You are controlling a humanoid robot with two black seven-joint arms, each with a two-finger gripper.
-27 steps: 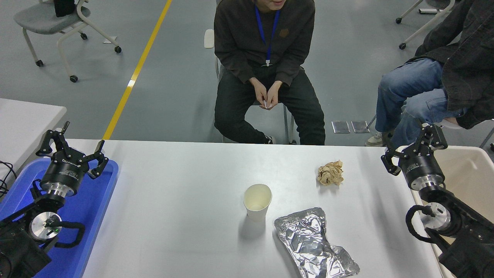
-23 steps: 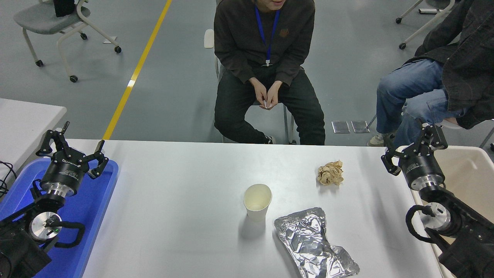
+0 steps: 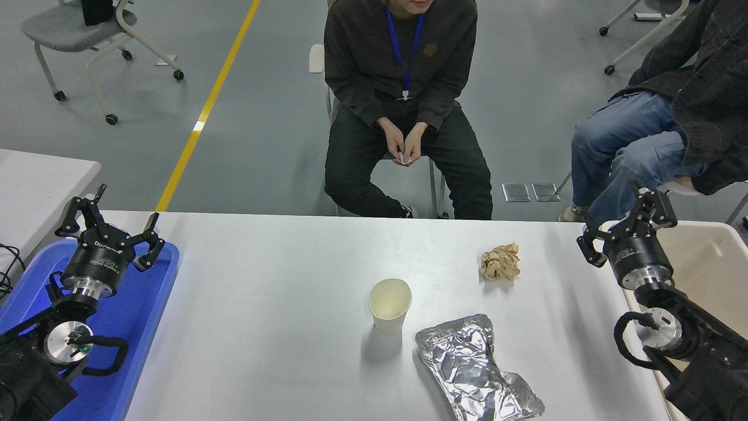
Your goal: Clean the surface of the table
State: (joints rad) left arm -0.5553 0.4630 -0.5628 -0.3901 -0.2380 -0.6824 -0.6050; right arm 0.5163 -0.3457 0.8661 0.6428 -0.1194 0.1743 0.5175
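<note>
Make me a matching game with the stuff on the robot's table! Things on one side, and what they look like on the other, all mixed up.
Things:
1. paper cup
2. paper ball
3. foil
4. tray

Looks:
A. shiny silver, crinkled, lying flat
B. blue, at the table's left edge
C. brown, crumpled
D. pale, standing upright, open on top

Pairs: 1-D, 2-C, 3-A, 4-B
</note>
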